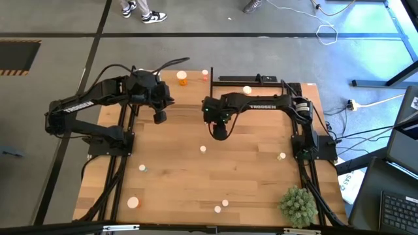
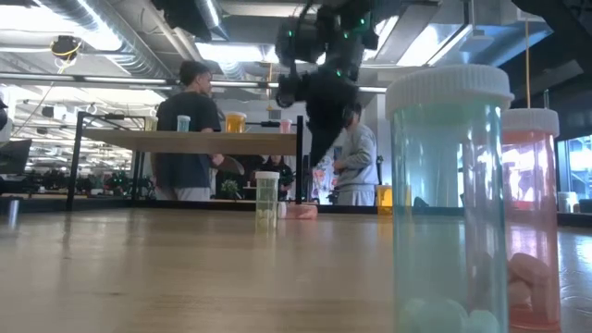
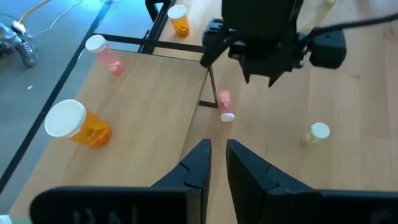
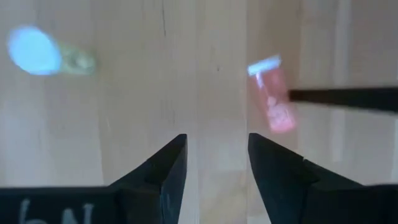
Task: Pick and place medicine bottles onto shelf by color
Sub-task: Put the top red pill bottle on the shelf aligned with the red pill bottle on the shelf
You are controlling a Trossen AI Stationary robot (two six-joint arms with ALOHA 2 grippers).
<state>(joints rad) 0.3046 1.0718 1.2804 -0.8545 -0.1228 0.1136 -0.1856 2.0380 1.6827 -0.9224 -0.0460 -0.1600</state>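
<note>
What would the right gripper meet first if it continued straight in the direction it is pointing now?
The right gripper points down, and between its open fingers shows only the bare wooden tabletop. It would probably meet that first. The fallen pink bottle and the pale green bottle lie off to either side.

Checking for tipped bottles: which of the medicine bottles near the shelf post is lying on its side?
The small pink bottle by the black post; the others stand upright.
</note>
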